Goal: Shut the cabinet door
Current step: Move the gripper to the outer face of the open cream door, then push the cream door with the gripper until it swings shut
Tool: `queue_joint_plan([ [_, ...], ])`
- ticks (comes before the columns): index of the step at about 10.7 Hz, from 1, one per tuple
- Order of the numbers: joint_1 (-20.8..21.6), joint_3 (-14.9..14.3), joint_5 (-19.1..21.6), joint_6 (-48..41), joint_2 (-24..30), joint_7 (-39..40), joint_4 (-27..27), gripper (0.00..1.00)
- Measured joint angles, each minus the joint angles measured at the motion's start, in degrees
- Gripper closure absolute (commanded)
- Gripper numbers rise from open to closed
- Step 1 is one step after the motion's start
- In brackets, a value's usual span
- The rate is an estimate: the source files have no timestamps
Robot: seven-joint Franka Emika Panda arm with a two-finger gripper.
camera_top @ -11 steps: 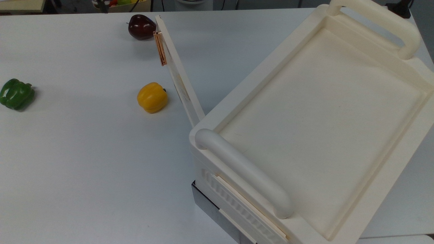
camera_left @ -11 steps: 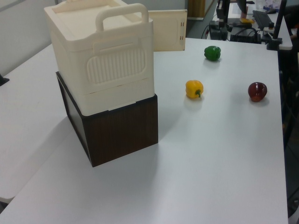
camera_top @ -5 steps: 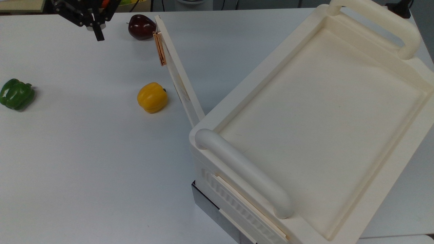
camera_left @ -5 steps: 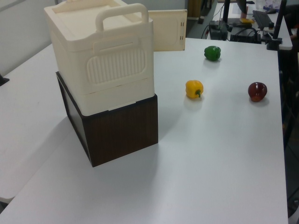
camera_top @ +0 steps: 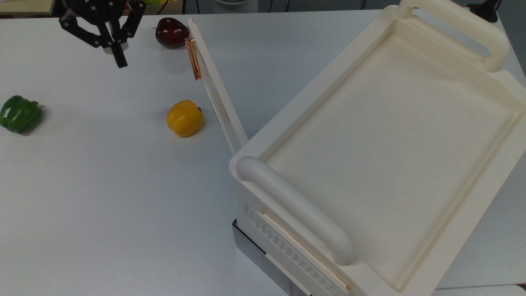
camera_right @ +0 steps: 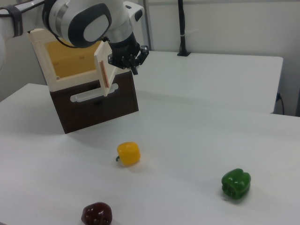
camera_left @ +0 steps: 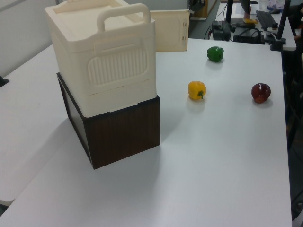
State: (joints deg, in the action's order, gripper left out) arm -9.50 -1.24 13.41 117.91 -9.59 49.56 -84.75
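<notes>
The cabinet point(camera_top: 370, 123) is a large cream box with two thick handles, and it rests on a dark brown box point(camera_left: 123, 127). Its cabinet door point(camera_top: 218, 98) stands swung open, a thin cream panel with a copper strip handle point(camera_top: 193, 59) at its free end. The door point(camera_right: 104, 65) hangs open in front of the cabinet's yellowish inside point(camera_right: 70, 58), and it also shows behind the cabinet in the left view point(camera_left: 170, 30). My black gripper point(camera_top: 120, 62) hovers shut and holding nothing, left of the door's handle end in the top view. In the right view the gripper point(camera_right: 135, 70) is just right of the door's free edge.
A yellow pepper point(camera_top: 184, 118) lies close beside the open door on the white table point(camera_top: 102, 197). A dark red apple point(camera_top: 171, 33) sits near the door's free end, between it and my gripper. A green pepper point(camera_top: 19, 114) lies at the top view's far left.
My gripper came into the top view from the upper edge and has moved down, toward the door's handle end. The door and peppers have not moved.
</notes>
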Motion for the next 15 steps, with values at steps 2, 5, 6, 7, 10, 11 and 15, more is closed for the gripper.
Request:
queue_joint_plan([
  [2,0.5,0.8,0.9,0.1,-0.5,2.5,0.0,1.00],
  [5,3.0,1.4,1.0,1.4,-0.8,3.3,0.0,1.00],
  [6,4.0,1.4,1.0,1.8,-0.9,3.3,0.0,1.00],
  [7,4.8,1.5,1.0,1.9,-0.9,3.3,0.0,1.00],
  [10,5.6,3.3,1.1,1.9,-0.9,3.0,0.1,1.00],
  [11,6.1,3.6,1.2,1.9,-0.9,3.0,0.1,1.00],
  [15,8.6,4.3,1.2,1.9,-0.7,-0.2,0.2,1.00],
])
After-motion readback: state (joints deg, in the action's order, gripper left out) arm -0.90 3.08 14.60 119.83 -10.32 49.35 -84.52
